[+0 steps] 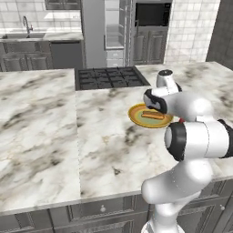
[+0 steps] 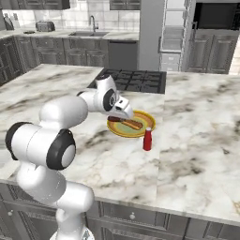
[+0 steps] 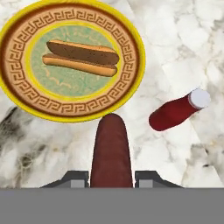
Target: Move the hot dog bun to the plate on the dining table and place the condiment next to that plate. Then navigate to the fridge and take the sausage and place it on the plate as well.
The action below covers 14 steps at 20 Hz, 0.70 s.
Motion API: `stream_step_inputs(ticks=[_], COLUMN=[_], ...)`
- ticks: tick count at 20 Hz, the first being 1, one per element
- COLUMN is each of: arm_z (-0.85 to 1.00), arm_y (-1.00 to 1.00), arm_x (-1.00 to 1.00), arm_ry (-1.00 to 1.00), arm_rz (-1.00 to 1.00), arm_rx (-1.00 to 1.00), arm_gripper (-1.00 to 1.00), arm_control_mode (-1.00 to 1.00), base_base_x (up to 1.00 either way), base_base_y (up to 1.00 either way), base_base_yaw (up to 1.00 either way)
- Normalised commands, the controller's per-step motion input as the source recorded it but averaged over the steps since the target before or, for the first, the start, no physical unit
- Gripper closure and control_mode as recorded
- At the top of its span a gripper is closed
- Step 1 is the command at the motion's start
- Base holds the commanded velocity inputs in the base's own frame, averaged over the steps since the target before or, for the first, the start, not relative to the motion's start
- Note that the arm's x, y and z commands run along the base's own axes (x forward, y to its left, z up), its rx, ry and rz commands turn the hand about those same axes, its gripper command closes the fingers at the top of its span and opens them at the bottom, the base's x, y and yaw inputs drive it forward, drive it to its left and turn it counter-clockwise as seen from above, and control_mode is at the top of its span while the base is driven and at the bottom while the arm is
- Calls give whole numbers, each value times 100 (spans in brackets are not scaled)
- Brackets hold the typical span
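The fingers (image 3: 112, 177) are clamped narrow on the sausage (image 3: 110, 151), a smooth, matte reddish-brown cylinder with a rounded end that stands up from between the two dark finger tips in the hand view. Its dome-shaped tip hangs just short of the plate's near rim, over bare marble.

The plate (image 3: 131, 41) is a flat round disc: a bright yellow glossy edge, then a pale tan band printed with a darker brown Greek-key pattern, then a dull green centre with faint yellow swirls. The hot dog bun (image 3: 81, 57) lies in that centre, oblong, tan-orange along its crust with a darker brown strip down its length, its long axis running from about 10 o'clock to 4 o'clock in the hand view.

The condiment (image 3: 175, 113) is a small dark-red bottle with a white cap, rounded and smooth. It stands upright on the bench (image 2: 197, 154) just beside the plate, at about 4 o'clock from it in the right base view, apart from the rim.

The bench top is polished white-grey marble with cloudy brown-grey veining and a straight seam across it. A black cooktop (image 1: 110, 77) with gridded grates is inset at 12 o'clock from the plate. Dark grey panelled drawers (image 1: 102, 209) with small round knobs front the bench.
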Motion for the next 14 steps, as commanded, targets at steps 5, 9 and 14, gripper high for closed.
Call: stream_step_inputs(ticks=[5, 9, 14], arm_z=[-25, -15, -18], arm_y=[-18, -30, -20], arm_x=[43, 41, 42], arm_ry=[0, 0, 2], arm_rz=[-2, 0, -1], arm_rx=[6, 8, 4], arm_gripper=[100, 100, 100], arm_control_mode=[-100, -100, -100], base_base_x=[0, 0, 0], base_base_y=[0, 0, 0], base_base_yaw=[0, 0, 0])
